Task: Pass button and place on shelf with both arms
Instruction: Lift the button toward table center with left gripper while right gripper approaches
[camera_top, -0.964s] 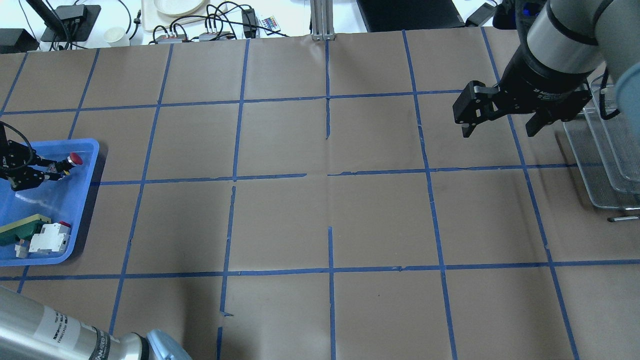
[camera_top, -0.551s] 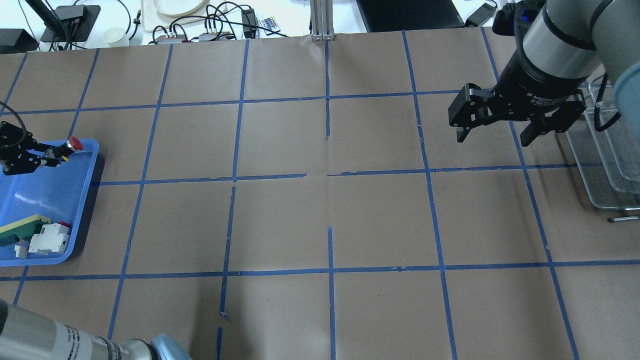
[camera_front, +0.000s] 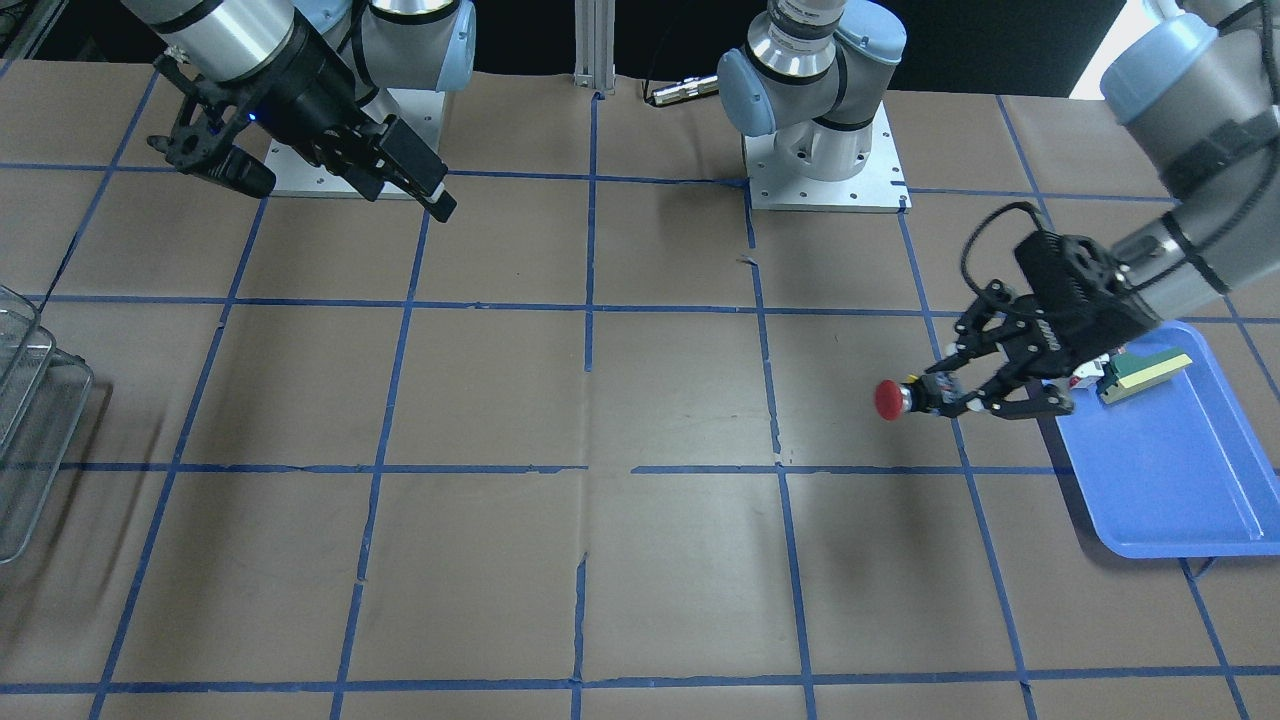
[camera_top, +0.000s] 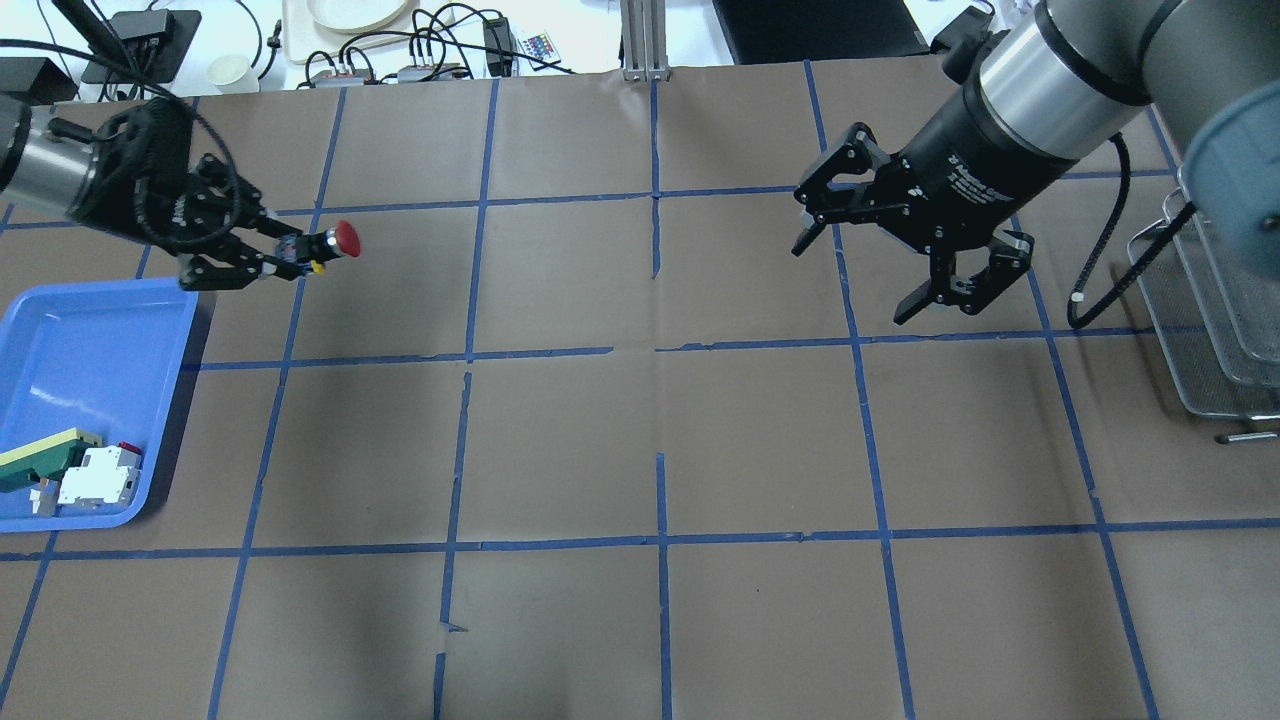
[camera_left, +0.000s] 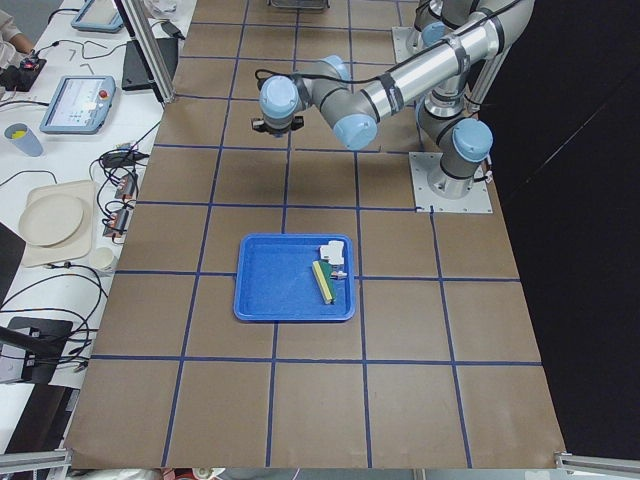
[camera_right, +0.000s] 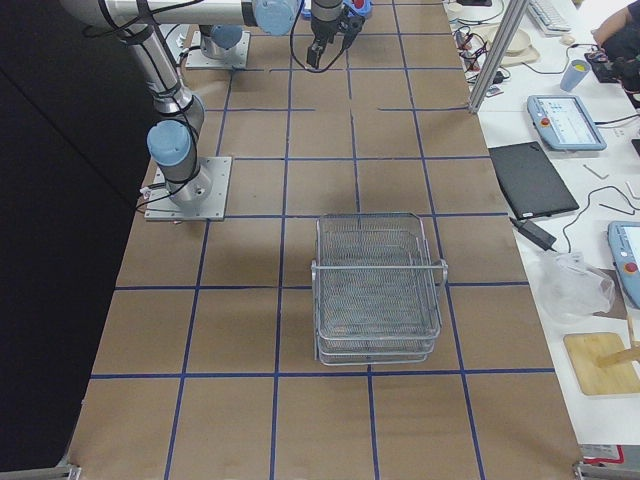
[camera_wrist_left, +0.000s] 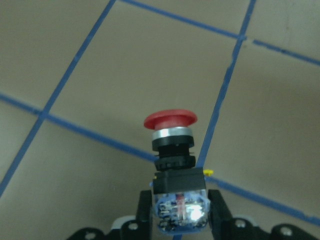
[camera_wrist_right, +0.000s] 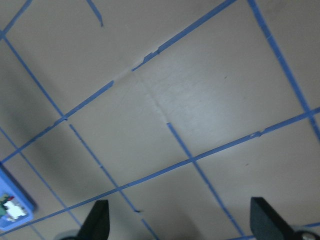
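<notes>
1 button, held aloft by its base in the clenched left gripper, hangs just beyond the blue tray. The right gripper is spread wide and empty, away from the shelf.

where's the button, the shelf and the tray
button (camera_top: 346, 238), overhead exterior view, on its red cap
shelf (camera_right: 378, 300), exterior right view, on its top mesh
tray (camera_left: 275, 285), exterior left view, on its bare floor
</notes>
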